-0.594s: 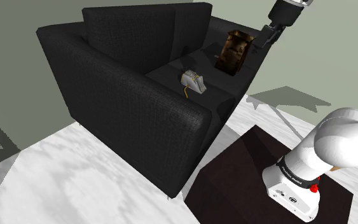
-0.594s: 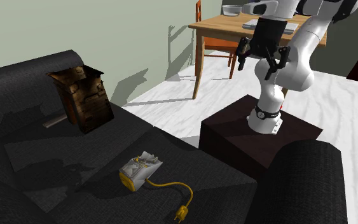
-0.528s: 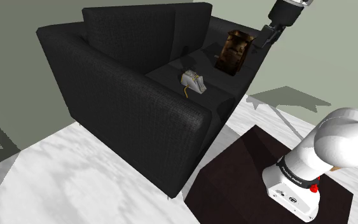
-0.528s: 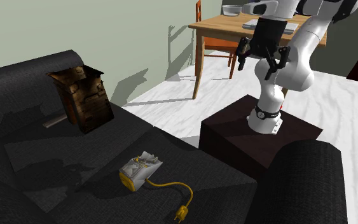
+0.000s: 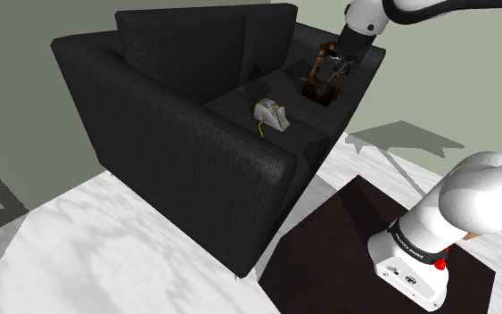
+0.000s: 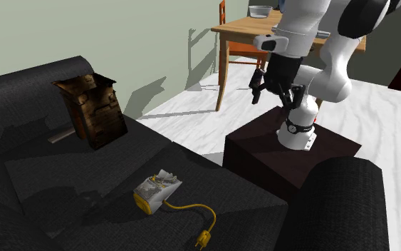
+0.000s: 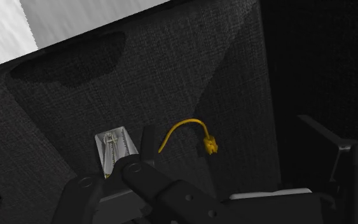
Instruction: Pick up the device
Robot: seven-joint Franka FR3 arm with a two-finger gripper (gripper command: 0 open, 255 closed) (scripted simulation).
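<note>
The device [image 5: 271, 112] is a small whitish box with a yellow cable and plug, lying on the seat of a black sofa [image 5: 177, 125]. In the second exterior view the device [image 6: 156, 190] sits on the seat with its cable trailing toward the front. My gripper [image 5: 328, 72] hangs open in the air between the stand and the sofa's front, in front of a brown wooden box, well away from the device. From the second exterior view the gripper [image 6: 275, 90] hovers above the stand. In the wrist view the device [image 7: 114, 149] lies far below, partly behind one of the fingers [image 7: 152, 188].
A brown wooden box [image 6: 92, 107] stands on the seat by the far arm of the sofa [image 6: 63, 185]. The dark stand [image 6: 291, 153] is beside the sofa arm. A wooden table [image 6: 256, 32] and a chair [image 6: 228, 44] stand behind the arm.
The arm has swung down and toward the sofa; the gripper now sits lower, in front of the brown box in the shoulder view. The device has not moved.
</note>
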